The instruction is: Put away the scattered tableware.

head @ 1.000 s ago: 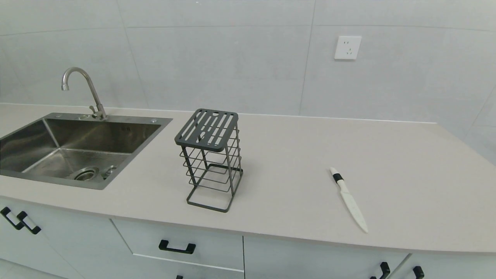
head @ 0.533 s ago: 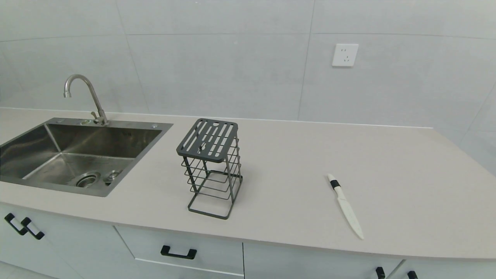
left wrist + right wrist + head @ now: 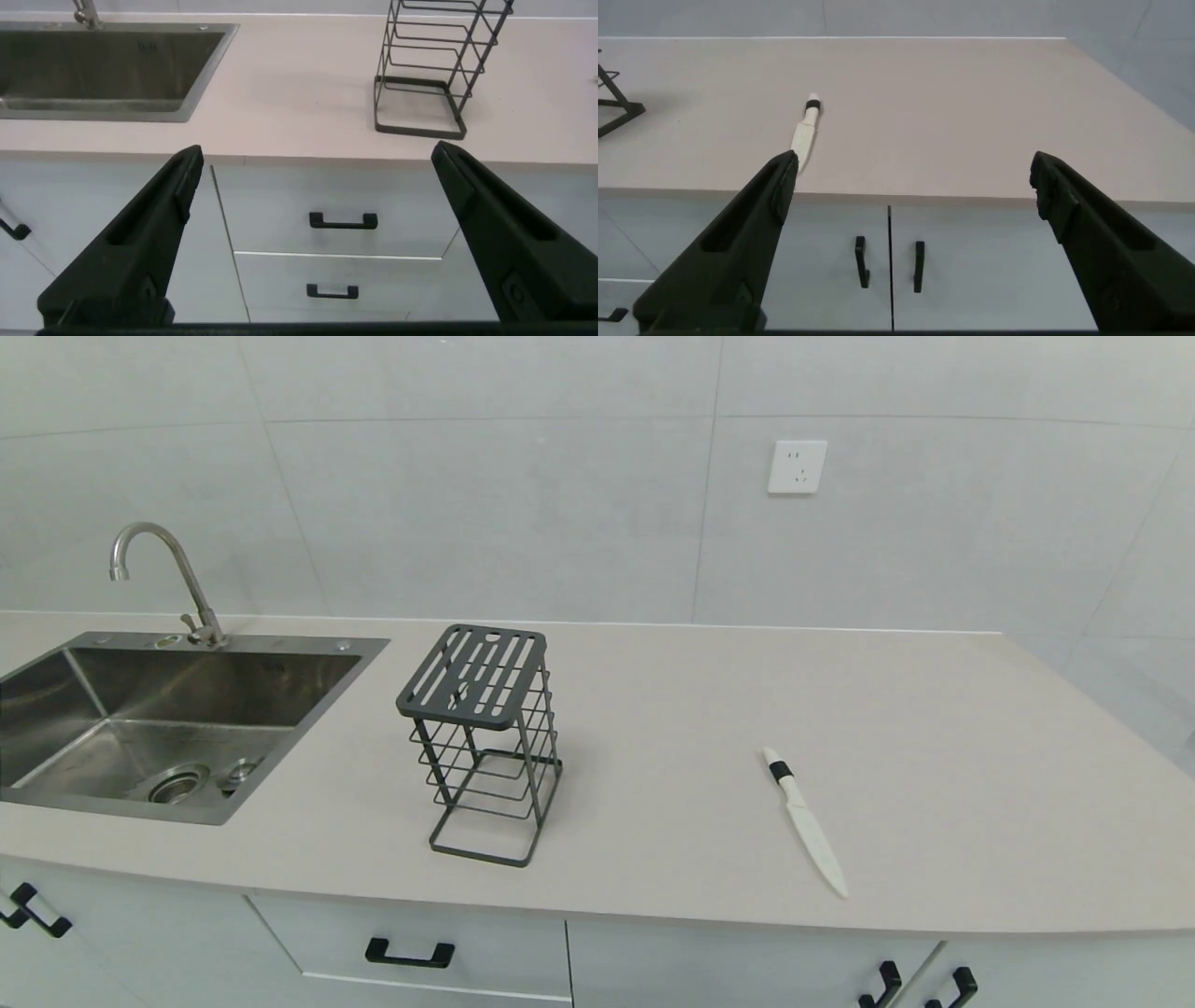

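A white knife [image 3: 804, 822] with a black band on its handle lies flat on the beige counter [image 3: 709, 709], right of centre. A dark wire rack [image 3: 481, 747] with a slotted top stands upright on the counter left of it. The right gripper [image 3: 913, 161] is open in front of the counter edge, with the knife [image 3: 805, 135] lying ahead of it and off to one side. The left gripper [image 3: 316, 152] is also open, below counter height facing the drawers, and the rack [image 3: 425, 56] stands beyond it. Neither gripper holds anything.
A steel sink [image 3: 364, 658] with a curved faucet [image 3: 159, 569] fills the counter's left end. Drawers and cabinet doors with black handles [image 3: 343, 220] run under the counter front. A tiled wall with an outlet [image 3: 796, 466] backs the counter.
The whole head picture has shifted, so the camera moved. The knife and rack keep their places on the counter.
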`<state>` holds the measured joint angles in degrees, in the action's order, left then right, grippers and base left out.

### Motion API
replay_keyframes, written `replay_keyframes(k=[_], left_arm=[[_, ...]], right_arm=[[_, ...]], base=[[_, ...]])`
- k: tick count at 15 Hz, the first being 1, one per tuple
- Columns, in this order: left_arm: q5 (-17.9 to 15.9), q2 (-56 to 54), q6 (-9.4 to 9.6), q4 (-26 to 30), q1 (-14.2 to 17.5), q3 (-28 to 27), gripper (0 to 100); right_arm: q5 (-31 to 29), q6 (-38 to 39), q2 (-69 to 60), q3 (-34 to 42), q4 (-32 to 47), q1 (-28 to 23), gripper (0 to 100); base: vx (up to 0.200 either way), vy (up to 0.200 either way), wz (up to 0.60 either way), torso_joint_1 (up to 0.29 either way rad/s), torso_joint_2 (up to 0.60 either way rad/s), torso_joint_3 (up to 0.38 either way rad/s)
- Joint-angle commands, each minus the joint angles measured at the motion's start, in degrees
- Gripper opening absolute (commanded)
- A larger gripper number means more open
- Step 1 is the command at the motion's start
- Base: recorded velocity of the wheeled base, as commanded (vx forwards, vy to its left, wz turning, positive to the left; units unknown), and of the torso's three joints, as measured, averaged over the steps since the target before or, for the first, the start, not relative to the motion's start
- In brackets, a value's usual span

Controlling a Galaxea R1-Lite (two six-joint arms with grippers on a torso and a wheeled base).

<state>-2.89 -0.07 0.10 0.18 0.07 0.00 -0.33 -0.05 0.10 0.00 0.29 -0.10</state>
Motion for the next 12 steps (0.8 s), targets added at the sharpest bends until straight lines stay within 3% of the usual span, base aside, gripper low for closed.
replay_keyframes(k=[1, 3, 9, 12], left_arm=[[-0.01, 0.07, -0.01, -0.01, 0.01, 0.0, 100], [-0.01, 0.07, 0.08, -0.01, 0.01, 0.0, 100], [-0.01, 0.07, 0.08, -0.01, 0.01, 0.0, 100], [-0.1, 0.07, 0.08, -0.01, 0.01, 0.0, 100]], right_arm=[[-0.02, -0.04, -0.01, 0.0, -0.03, 0.01, 100], [-0.02, -0.04, -0.01, 0.0, -0.03, 0.01, 100], [-0.02, 0.05, -0.01, 0.0, -0.03, 0.01, 100], [-0.02, 0.05, -0.01, 0.0, -0.03, 0.01, 100]], base=[[0.0, 0.0, 0.0, 0.0, 0.0, 0.0], [0.0, 0.0, 0.0, 0.102, -0.19, -0.093], [0.0, 0.0, 0.0, 0.247, -0.48, -0.233], [0.0, 0.0, 0.0, 0.054, -0.1, -0.045]])
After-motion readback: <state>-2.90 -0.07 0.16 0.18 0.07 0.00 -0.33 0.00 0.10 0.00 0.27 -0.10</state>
